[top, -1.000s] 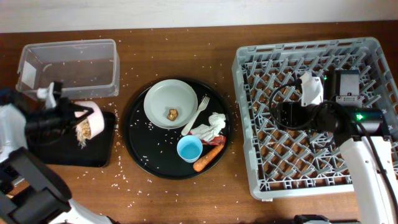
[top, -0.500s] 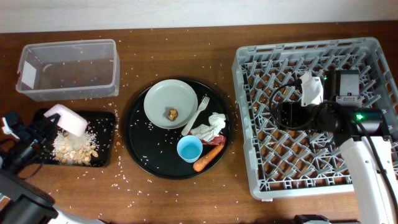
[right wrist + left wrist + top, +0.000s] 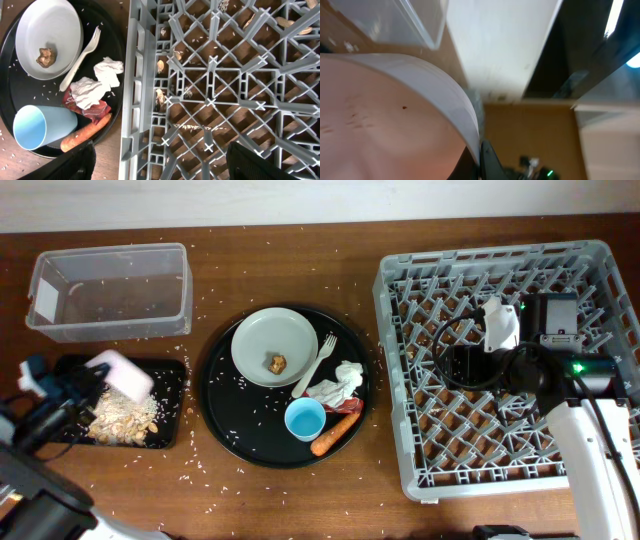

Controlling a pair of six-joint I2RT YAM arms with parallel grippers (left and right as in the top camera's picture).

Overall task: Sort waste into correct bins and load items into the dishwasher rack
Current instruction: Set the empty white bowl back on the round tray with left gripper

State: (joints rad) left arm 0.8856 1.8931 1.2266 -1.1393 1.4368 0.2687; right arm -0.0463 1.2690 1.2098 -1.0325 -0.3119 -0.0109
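**Bowl held tipped over the shallow tray**

The left hand [image 3: 88,385] grips the white bowl [image 3: 122,372], tilted above the shallow black tray [image 3: 172,395] just left of the round black tray [image 3: 215,395]. The beige grainy heap [image 3: 120,422] lies in the shallow tray. On the round tray sit the plate [image 3: 275,340], brown scrap [image 3: 277,362], fork [image 3: 318,360], tissue [image 3: 340,383], red wrapper [image 3: 347,407], cup [image 3: 305,420] and carrot [image 3: 335,435]. To its right, the right hand [image 3: 167,170] hangs over the dishwasher rack [image 3: 400,470] with its fingers spread wide.

bowl [image 3: 120,372]: white, tilted over black tray [image 3: 168,395] | heap [image 3: 120,421]: beige, grainy, in tray | tub [image 3: 110,332]: clear, upright
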